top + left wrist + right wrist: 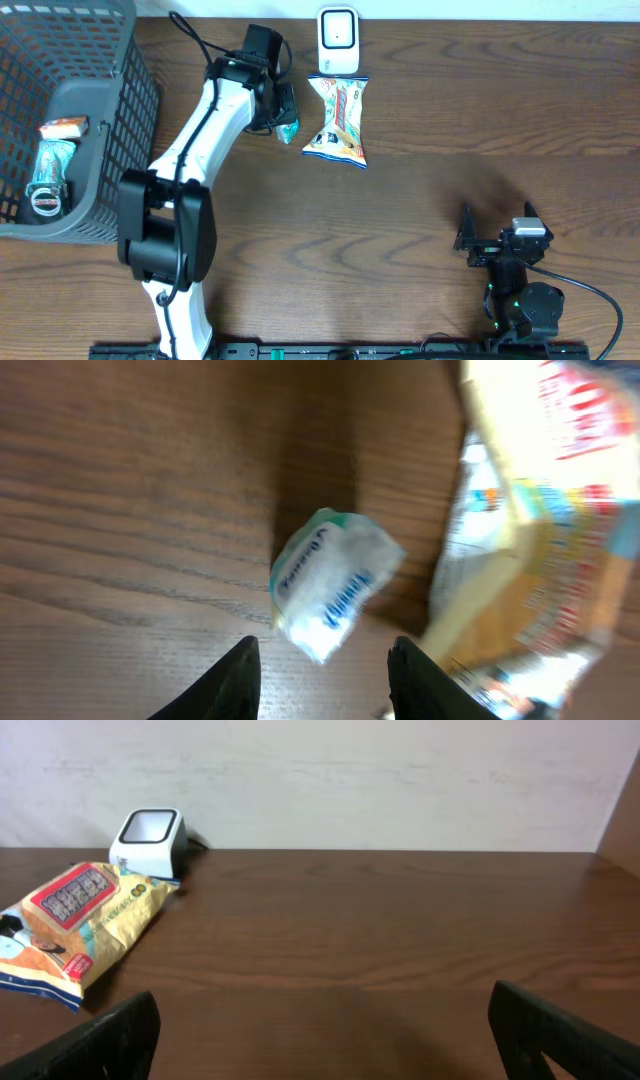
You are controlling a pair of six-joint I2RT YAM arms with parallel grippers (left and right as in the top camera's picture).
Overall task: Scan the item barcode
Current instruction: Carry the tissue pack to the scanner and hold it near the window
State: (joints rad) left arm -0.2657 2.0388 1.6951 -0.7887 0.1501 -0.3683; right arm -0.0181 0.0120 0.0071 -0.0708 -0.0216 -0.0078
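Note:
A small white and teal packet (288, 131) (335, 585) sits just beyond my left gripper (283, 112) (322, 675), left of the snack bag. The left jaws stand apart with nothing between them, and the packet touches neither finger. The view is blurred, so I cannot tell whether the packet rests on the table. A yellow and white snack bag (338, 120) (530, 540) (80, 925) lies flat in front of the white barcode scanner (338, 40) (150, 835) at the table's far edge. My right gripper (497, 230) (320, 1040) is wide open over bare wood at the near right, far from both items.
A grey plastic basket (140, 95) stands at the far left, with several wrapped items (55, 150) inside. The left arm reaches diagonally from the near edge toward the scanner. A wall runs behind the table's far edge.

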